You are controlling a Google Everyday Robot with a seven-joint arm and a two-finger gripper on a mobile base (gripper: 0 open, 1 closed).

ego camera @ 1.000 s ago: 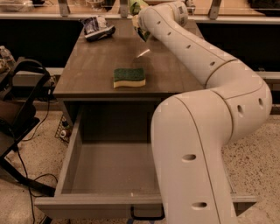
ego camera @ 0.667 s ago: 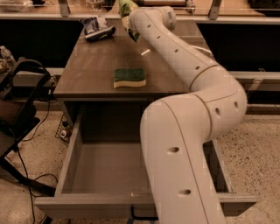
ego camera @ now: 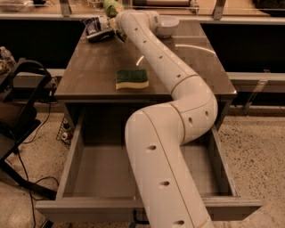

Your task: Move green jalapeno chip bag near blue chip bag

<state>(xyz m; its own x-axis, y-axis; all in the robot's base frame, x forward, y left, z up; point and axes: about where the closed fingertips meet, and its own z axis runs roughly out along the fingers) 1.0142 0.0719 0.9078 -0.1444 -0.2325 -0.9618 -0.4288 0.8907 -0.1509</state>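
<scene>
The green jalapeno chip bag (ego camera: 111,6), judged light, crinkly and slippery, is best pinched at a sealed edge; the gripper (ego camera: 117,32) is seen beside the blue chip bag (ego camera: 97,27), its hold not discernible.

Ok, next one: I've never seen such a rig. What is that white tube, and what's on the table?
The white tube is a robot's single arm, reaching from the bottom edge across a wooden table. One camera looks down over it all; where it is mounted is not recorded. The gripper at the arm's tip is over the table's back left corner, mostly hidden behind the wrist. The green jalapeno chip bag shows right at it and seems carried, though the grip is hidden. The blue chip bag lies just beside it. A white bowl and a green-and-yellow sponge also lie on the table; a drawer below stands open.
</scene>
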